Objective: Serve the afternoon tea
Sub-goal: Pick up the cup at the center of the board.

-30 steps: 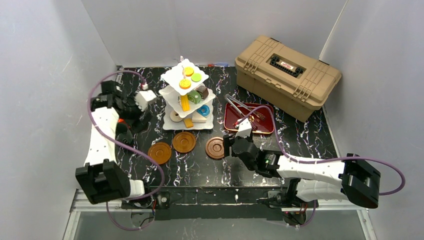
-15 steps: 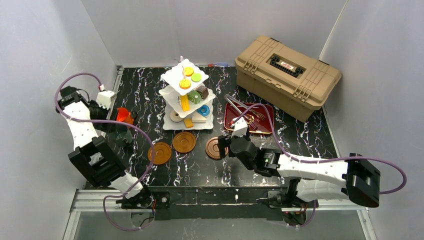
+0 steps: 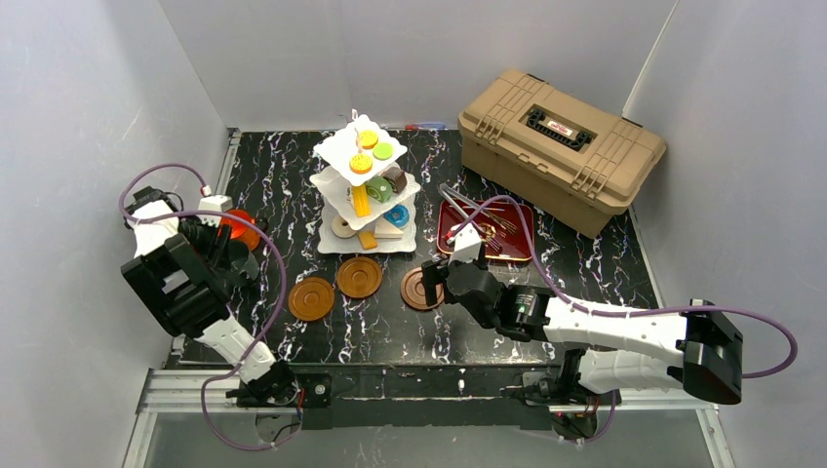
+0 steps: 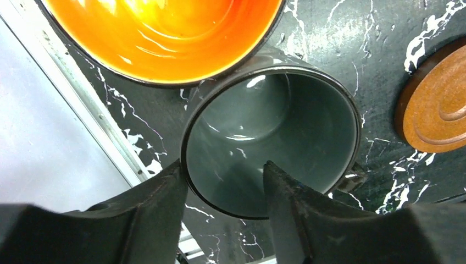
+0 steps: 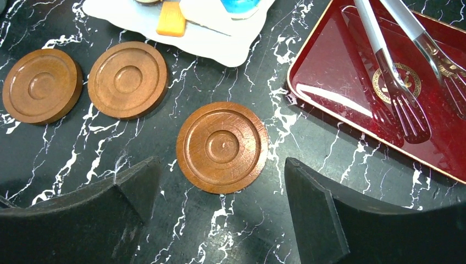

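The left gripper [image 4: 224, 168] was found parted astride the rim of the dark cup [image 4: 308, 126] at nine o'clock, the right gripper [image 5: 220, 162] released; clenching was judged due next.

Lit brightly and evenly from overhead in the top view; only soft shadows under the tiered stand [image 3: 341, 152] and beside the toolbox [image 3: 561, 146] at 1 o'clock. Glares white inside the orange cup [image 4: 165, 33] at 12 o'clock, left wrist view. Blurs on the dark end effector fingers [image 4: 148, 220] at 6 o'clock. Reflects a bright streak off the red tray [image 5: 340, 110] at 2 o'clock, right wrist view.
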Robot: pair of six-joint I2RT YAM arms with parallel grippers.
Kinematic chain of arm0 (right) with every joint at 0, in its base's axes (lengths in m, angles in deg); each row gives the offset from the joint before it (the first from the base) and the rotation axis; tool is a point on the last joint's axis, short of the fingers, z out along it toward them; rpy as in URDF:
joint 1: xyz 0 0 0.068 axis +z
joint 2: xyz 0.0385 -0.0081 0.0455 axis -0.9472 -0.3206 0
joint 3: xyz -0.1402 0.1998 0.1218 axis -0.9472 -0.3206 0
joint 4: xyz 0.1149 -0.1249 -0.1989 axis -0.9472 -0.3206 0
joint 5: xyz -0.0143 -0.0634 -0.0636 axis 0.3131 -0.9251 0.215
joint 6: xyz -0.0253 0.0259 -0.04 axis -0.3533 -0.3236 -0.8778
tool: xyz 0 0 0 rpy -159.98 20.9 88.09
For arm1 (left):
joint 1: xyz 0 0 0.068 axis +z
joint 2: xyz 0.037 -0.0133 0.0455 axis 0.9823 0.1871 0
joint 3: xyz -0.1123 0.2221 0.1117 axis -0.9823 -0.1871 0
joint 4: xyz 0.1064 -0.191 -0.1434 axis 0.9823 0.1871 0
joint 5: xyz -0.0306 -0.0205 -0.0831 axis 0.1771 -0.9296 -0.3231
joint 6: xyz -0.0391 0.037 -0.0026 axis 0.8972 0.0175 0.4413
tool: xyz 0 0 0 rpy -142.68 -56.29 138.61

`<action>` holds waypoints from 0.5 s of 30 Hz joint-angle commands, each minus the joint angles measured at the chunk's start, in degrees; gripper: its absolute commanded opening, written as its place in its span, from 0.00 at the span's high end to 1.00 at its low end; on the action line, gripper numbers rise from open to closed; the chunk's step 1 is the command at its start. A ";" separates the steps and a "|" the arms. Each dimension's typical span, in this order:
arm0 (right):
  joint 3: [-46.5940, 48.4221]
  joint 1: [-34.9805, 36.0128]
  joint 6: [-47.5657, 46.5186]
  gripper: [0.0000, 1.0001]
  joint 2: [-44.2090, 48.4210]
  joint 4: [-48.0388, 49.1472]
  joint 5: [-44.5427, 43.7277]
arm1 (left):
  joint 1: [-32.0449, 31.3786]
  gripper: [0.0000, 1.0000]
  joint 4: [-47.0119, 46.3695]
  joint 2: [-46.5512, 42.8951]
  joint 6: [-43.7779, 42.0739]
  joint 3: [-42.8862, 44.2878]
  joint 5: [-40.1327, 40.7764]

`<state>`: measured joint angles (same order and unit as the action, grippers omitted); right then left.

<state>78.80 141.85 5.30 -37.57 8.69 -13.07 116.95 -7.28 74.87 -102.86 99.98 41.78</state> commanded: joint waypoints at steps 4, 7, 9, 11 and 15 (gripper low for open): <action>1.66 0.73 0.04 0.11 0.72 1.17 -1.40 | 0.35 0.79 -0.85 0.84 2.09 0.37 -3.85; 0.73 0.82 -0.58 0.12 0.65 3.33 -0.20 | 0.26 1.00 0.25 -1.36 1.77 -1.93 -5.82; -0.01 0.94 -2.24 0.14 0.76 6.88 2.43 | -0.08 1.00 2.63 -4.02 0.29 -3.64 -8.03; -0.78 1.16 -3.96 0.14 0.82 10.70 5.41 | -1.30 1.00 5.47 -7.46 -0.71 -4.71 -9.38; -0.08 1.26 -6.99 0.14 -1.27 15.49 10.40 | -5.65 1.00 10.26 -15.61 -0.23 -5.36 -12.05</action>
<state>78.41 142.59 2.31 -37.64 15.38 -8.17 115.27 -5.73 69.41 -102.90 94.40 36.95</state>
